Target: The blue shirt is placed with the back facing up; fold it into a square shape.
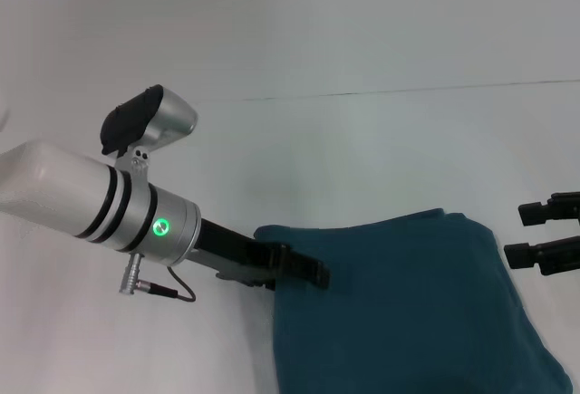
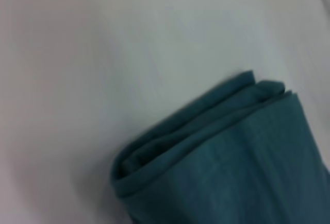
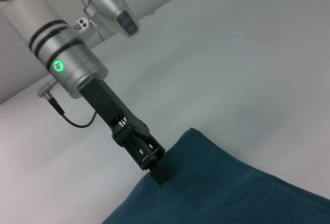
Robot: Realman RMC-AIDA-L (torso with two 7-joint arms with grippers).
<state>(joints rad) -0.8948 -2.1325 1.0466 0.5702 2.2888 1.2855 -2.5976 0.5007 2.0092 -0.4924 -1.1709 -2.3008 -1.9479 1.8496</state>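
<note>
Blue shirt (image 1: 408, 312) lies on the white counter (image 1: 362, 32) at near right, already folded into a thick, layered block; stacked folds show at its left edge in the left wrist view. Left end effector (image 1: 304, 269) is at that left edge, fingers open at the top fold, likely to carry it across or square it. Right end effector (image 1: 548, 231) hovers just beside the shirt's right edge, jaws apart, holding nothing.
</note>
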